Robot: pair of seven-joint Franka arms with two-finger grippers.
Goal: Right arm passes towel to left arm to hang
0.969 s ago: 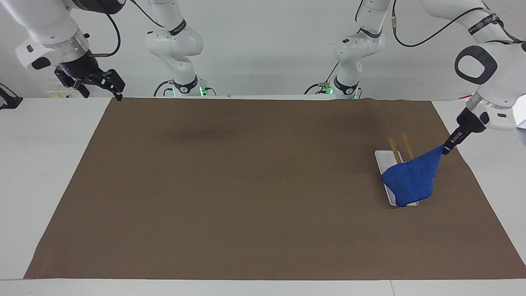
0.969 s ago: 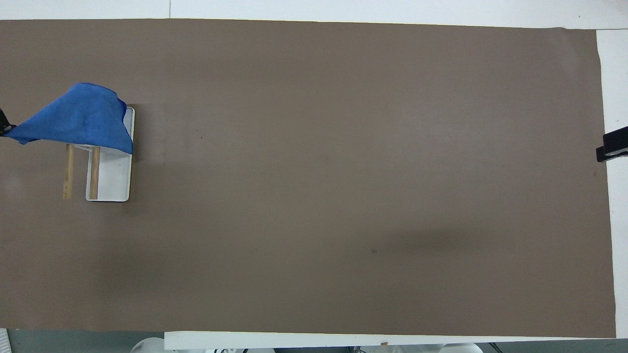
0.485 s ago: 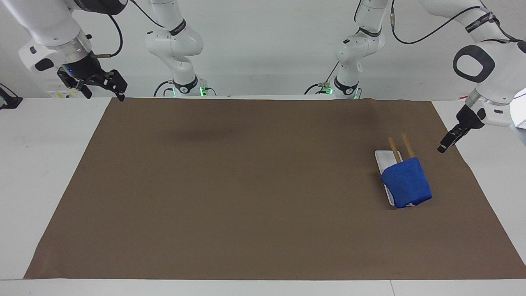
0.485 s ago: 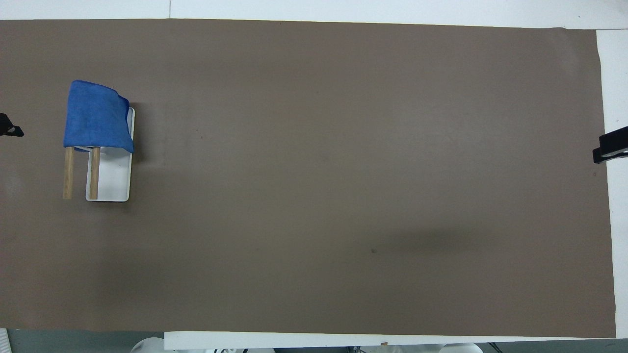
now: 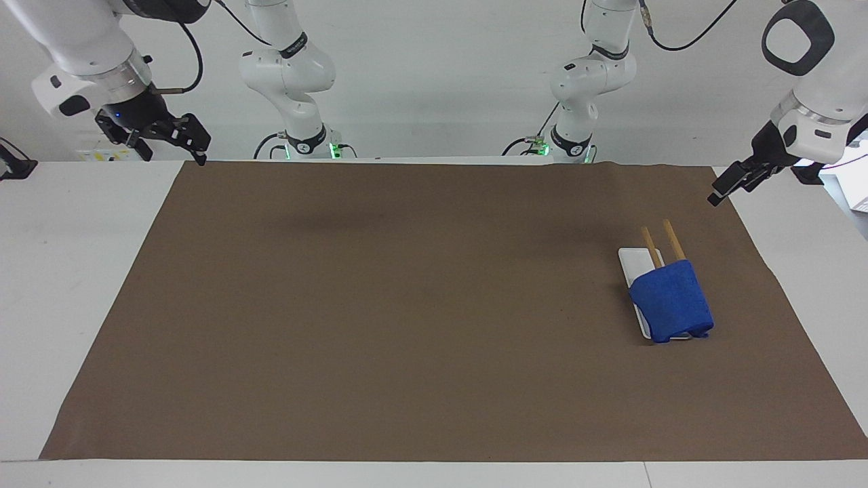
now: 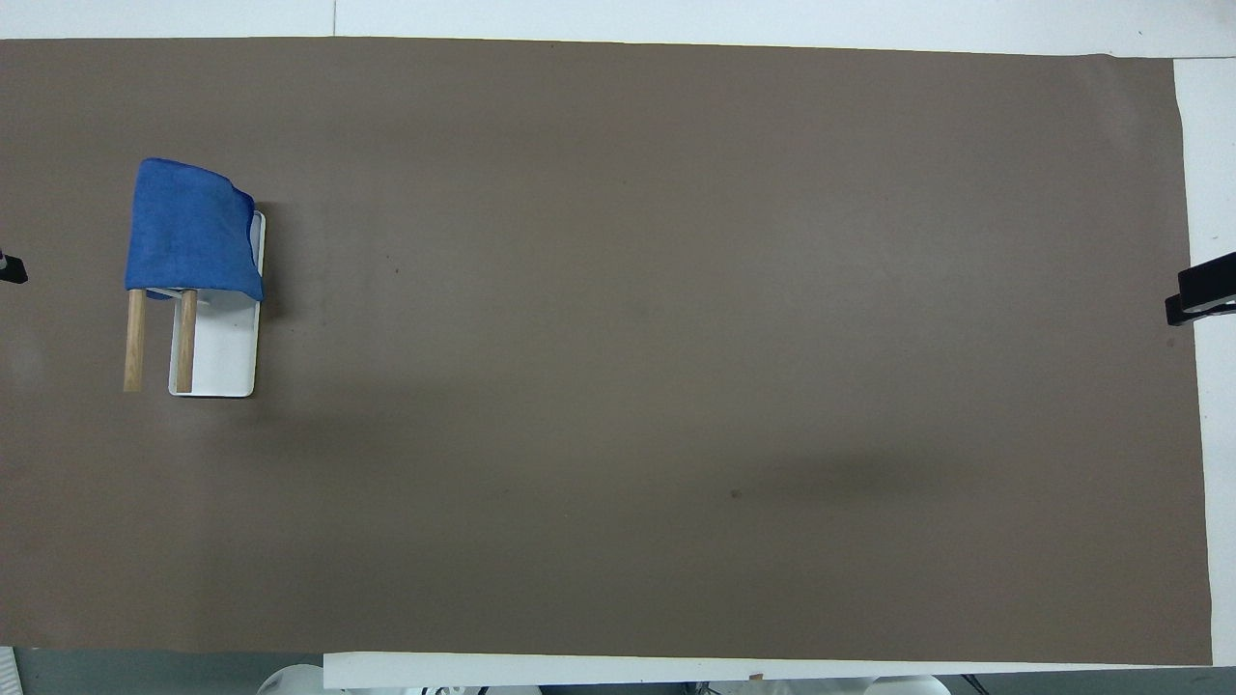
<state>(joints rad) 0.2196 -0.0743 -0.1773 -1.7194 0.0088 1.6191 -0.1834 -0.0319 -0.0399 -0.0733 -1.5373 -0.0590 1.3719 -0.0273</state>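
Your left gripper [image 5: 719, 192] hangs in the air over the brown mat's [image 5: 407, 305] edge at the left arm's end of the desk [image 5: 68, 271], holding nothing; whether its jaws are spread or pressed together cannot be told. Your right gripper [image 5: 173, 139] waits raised over the middle of the mat's edge at the right arm's end, its jaws spread and empty. The towel [image 5: 671, 299], a bright blue terry cloth, is draped over two wooden rails [image 5: 661, 242] of a small rack with a white base [image 5: 634, 261], toward the left arm's end. The rails run toward and away from you, and the towel covers their ends farther from you, its sides hanging down. The rest of the mat lies bare from the rack toward the right arm's end.
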